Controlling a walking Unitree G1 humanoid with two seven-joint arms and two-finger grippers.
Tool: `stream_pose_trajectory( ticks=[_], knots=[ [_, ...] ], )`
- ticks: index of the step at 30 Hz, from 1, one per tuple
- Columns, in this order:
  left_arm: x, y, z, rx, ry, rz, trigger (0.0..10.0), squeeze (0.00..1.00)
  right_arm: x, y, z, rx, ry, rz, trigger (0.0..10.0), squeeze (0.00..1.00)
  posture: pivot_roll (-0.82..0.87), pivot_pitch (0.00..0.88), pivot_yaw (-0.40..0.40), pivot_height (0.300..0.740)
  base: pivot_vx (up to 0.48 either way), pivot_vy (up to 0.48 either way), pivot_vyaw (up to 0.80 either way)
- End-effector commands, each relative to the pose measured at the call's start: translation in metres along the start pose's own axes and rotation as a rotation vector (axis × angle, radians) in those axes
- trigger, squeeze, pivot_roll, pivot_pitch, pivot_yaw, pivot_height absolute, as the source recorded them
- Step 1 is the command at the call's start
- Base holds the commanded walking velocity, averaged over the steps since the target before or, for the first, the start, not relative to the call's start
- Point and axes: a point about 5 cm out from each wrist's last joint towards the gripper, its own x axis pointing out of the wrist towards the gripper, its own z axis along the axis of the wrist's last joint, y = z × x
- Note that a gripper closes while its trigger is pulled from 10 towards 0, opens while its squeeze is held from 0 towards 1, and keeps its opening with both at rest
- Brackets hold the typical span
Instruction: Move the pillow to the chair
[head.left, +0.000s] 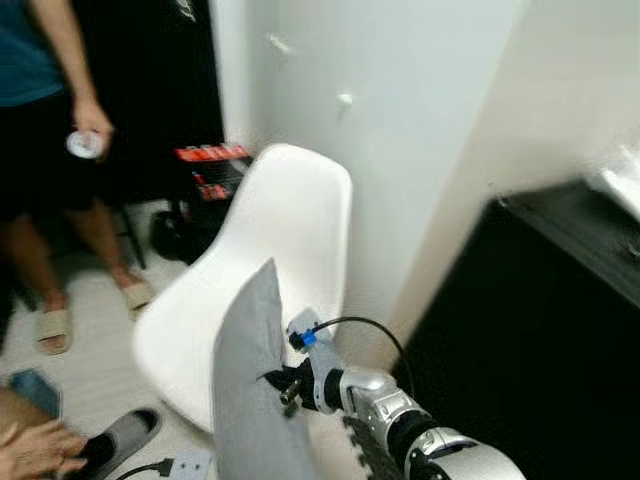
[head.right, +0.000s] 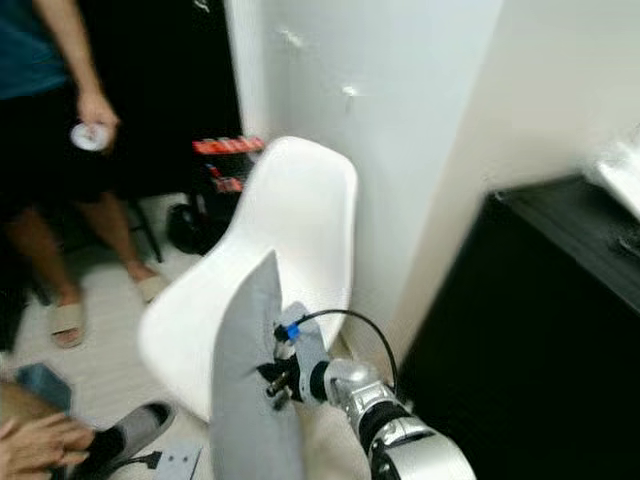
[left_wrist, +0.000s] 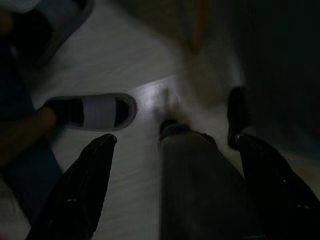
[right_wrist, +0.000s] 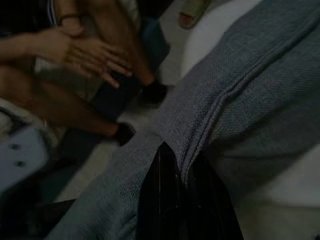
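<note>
pillow (head.left: 248, 400) pinched in right gripper (head.left: 284, 384)

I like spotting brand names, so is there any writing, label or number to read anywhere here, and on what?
No text is readable.
Red box behind the white chair: any print too blurred.
Round white object in the standing person's hand: no legible markings.
Grey pillow: plain.

My head cameras look forward and down from above, both taking in the white chair (head.left: 270, 260) and a standing person (head.right: 50, 120). My right wrist camera sits close against the grey pillow (right_wrist: 240, 100). My left wrist camera faces the dim floor (left_wrist: 150, 60).
</note>
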Motion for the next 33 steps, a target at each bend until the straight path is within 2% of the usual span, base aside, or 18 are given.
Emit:
stream_pose_trajectory(
  ticks=[1, 3, 6, 8, 11, 18, 20, 21, 23, 29, 33],
  knots=[
    [-0.004, -0.001, -0.019, 0.002, 0.071, -0.006, 10.0, 0.0, 0.012, 0.01, 0.023, -0.054, -0.074, 0.005, 10.0, 0.0, 0.07, 0.055, -0.082, 0.738, 0.0, 0.0, 0.78],
    [-0.004, -0.001, -0.018, 0.002, 0.07, -0.005, 10.0, 0.0, 0.011, 0.003, 0.027, -0.059, -0.079, -0.088, 10.0, 0.0, 0.07, 0.056, -0.083, 0.738, 0.0, 0.0, 0.77],
    [-0.004, -0.001, -0.018, -0.001, 0.069, -0.003, 10.0, 0.0, 0.01, -0.002, 0.031, -0.044, -0.085, -0.161, 10.0, 0.0, 0.08, 0.057, -0.08, 0.738, 0.0, 0.0, 0.74],
    [-0.004, -0.001, -0.019, -0.001, 0.07, -0.002, 10.0, 0.0, 0.009, -0.006, 0.03, -0.026, -0.072, -0.223, 10.0, 0.0, 0.08, 0.058, -0.081, 0.738, 0.0, 0.0, 0.0],
    [-0.005, 0.0, -0.02, 0.0, 0.076, -0.001, 10.0, 0.0, 0.006, -0.013, 0.026, -0.052, -0.018, -0.325, 10.0, 0.0, 0.07, 0.059, -0.08, 0.738, 0.0, 0.0, 0.0],
    [-0.005, 0.0, -0.021, 0.001, 0.079, -0.001, 10.0, 0.0, -0.008, -0.035, 0.026, -0.004, -0.021, -0.48, 10.0, 0.0, 0.07, 0.065, -0.083, 0.738, 0.0, 0.0, 0.0],
    [-0.005, 0.0, -0.021, 0.001, 0.079, -0.001, 10.0, 0.0, -0.008, -0.035, 0.026, -0.004, -0.021, -0.48, 10.0, 0.0, 0.07, 0.065, -0.083, 0.738, 0.0, 0.0, 0.0],
    [-0.005, -0.001, -0.021, 0.0, 0.077, -0.002, 10.0, 0.0, -0.014, -0.042, 0.028, 0.037, -0.04, -0.516, 10.0, 0.0, 0.07, 0.067, -0.085, 0.728, 0.0, 0.0, 0.0],
    [-0.005, -0.001, -0.021, -0.001, 0.076, -0.003, 10.0, 0.0, -0.016, -0.045, 0.029, 0.051, -0.049, -0.523, 10.0, 0.0, 0.07, 0.068, -0.084, 0.723, 0.0, 0.0, 0.0],
    [-0.005, -0.003, -0.021, 0.0, 0.077, -0.005, 10.0, 0.0, -0.02, -0.05, 0.031, 0.043, -0.046, -0.536, 10.0, 0.0, 0.07, 0.068, -0.084, 0.703, 0.0, 0.0, 0.0],
    [-0.005, -0.003, -0.022, 0.002, 0.078, -0.007, 10.0, 0.0, -0.019, -0.049, 0.03, -0.052, -0.015, -0.515, 10.0, 0.0, 0.07, 0.07, -0.084, 0.688, 0.0, 0.0, 0.0]
  ],
)
